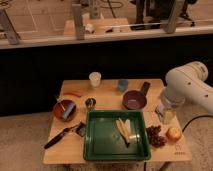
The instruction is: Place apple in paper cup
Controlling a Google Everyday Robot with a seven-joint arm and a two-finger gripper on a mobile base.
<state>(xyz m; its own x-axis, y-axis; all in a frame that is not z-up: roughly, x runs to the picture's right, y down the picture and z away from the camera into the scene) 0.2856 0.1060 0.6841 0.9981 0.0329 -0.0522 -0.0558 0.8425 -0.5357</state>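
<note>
Risk: apple (174, 133) sits near desk (62, 152) front right corner, just beside grapes (156, 135). Off-centre descent could roll it off edge or snag grapes.
Paper cup (95, 78) well apart, back of desk. Looks light; apple may tip it or jam at rim.
Blue-grey cup (122, 85) near it, mix-up possible.
Arm reaches from right, elbow high, forearm pointing down.
Claw (165, 115) released, empty, hanging just behind apple.

Orange-red apple (174, 133) rests near the claw (166, 119) (front right); cream paper cup (95, 78) stands upright, far back.
</note>
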